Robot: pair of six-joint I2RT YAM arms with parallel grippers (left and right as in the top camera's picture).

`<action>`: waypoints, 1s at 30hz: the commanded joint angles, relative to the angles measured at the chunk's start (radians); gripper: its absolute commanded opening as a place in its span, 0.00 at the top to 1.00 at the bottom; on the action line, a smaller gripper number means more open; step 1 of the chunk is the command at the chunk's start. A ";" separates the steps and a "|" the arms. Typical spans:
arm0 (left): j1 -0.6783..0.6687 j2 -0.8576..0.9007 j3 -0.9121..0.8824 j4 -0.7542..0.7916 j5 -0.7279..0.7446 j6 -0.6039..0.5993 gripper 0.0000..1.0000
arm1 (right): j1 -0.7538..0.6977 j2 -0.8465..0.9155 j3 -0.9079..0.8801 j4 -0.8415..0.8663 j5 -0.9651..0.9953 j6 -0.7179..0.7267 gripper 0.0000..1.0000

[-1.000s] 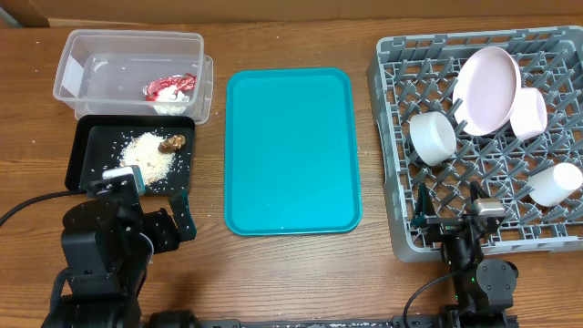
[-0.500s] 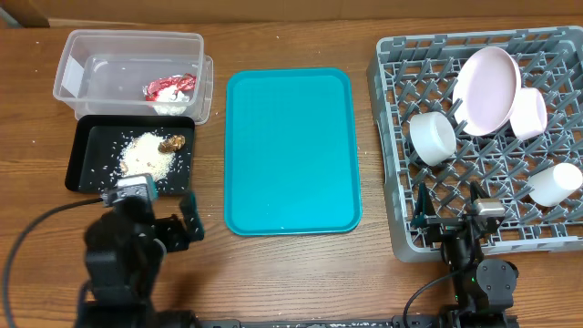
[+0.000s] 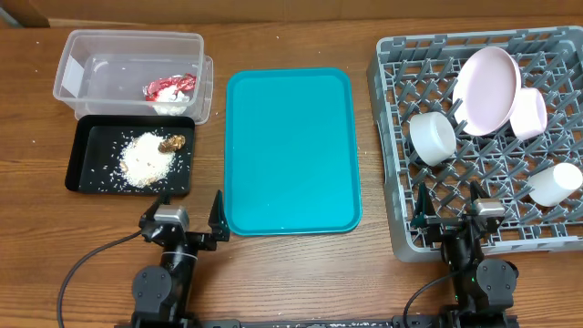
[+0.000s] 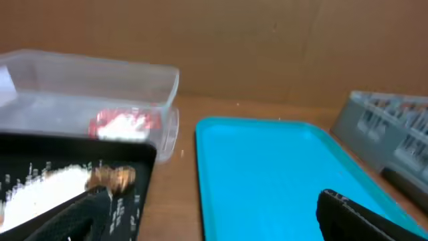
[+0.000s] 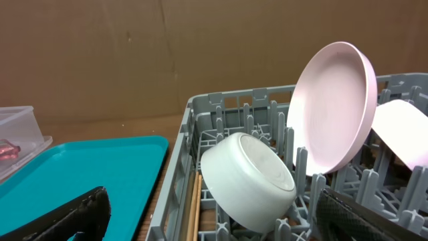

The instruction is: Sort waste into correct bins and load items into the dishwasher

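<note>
The red-and-white wrapper [image 3: 169, 87] and a white tissue lie in the clear tub [image 3: 82, 47]. White rice grains [image 3: 144, 158] and a brown lump [image 3: 171, 143] lie in the black tray [image 3: 80, 166]. The pink plate [image 3: 487, 89], two bowls [image 3: 431, 138] and a small cup [image 3: 554, 183] stand in the grey dish rack [image 3: 401, 232]. Chopsticks [image 5: 196, 204] lie in the rack's left edge. My left gripper [image 3: 187, 217] is open and empty, well above the table by its front edge, below the black tray. My right gripper [image 3: 449, 210] is open and empty at the rack's front edge.
The teal serving tray [image 3: 291, 150] lies bare in the middle, between the bins and the rack; it fills only the right-centre part of the left wrist view [image 4: 281, 174]. A brown cardboard wall stands behind the table.
My left arm has come down and shifted right, toward the teal tray. The right arm has not moved.
</note>
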 commanded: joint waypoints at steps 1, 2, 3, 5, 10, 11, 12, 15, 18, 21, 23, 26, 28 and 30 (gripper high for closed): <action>-0.004 -0.024 -0.021 -0.023 -0.009 0.031 0.00 | 0.006 -0.008 -0.010 0.005 0.006 -0.008 0.00; -0.004 -0.024 -0.021 -0.023 -0.006 0.046 0.00 | 0.006 -0.008 -0.010 0.005 0.006 -0.008 0.00; -0.004 -0.024 -0.021 -0.022 -0.003 0.046 0.00 | 0.006 -0.008 -0.010 0.005 0.006 -0.008 0.00; -0.004 -0.024 -0.021 -0.022 -0.003 0.046 0.00 | 0.006 -0.008 -0.010 0.005 0.006 -0.008 0.00; -0.004 -0.024 -0.021 -0.022 -0.003 0.046 0.00 | 0.006 -0.008 -0.010 0.005 0.006 -0.008 0.00; -0.004 -0.023 -0.021 -0.022 -0.003 0.046 0.00 | 0.006 -0.008 -0.010 0.005 0.006 -0.008 0.00; -0.004 -0.023 -0.021 -0.022 -0.003 0.046 0.00 | 0.006 -0.008 -0.010 0.005 0.006 -0.008 0.00; -0.004 -0.023 -0.021 -0.022 -0.003 0.046 0.00 | 0.006 -0.008 -0.010 0.005 0.006 -0.008 0.00; -0.004 -0.023 -0.021 -0.022 -0.003 0.046 0.00 | 0.006 -0.008 -0.010 0.005 0.006 -0.008 0.00; -0.004 -0.023 -0.021 -0.022 -0.003 0.046 0.00 | 0.006 -0.008 -0.010 0.005 0.006 -0.008 0.00; -0.004 -0.023 -0.021 -0.022 -0.003 0.046 0.00 | 0.006 -0.008 -0.010 0.005 0.006 -0.008 0.00; -0.004 -0.023 -0.021 -0.022 -0.003 0.046 0.00 | 0.006 -0.008 -0.010 0.005 0.006 -0.008 0.00; -0.004 -0.023 -0.021 -0.022 -0.003 0.046 0.00 | 0.006 -0.008 -0.010 0.005 0.006 -0.008 0.00; -0.004 -0.023 -0.021 -0.022 -0.003 0.046 0.00 | 0.006 -0.008 -0.010 0.005 0.006 -0.008 0.00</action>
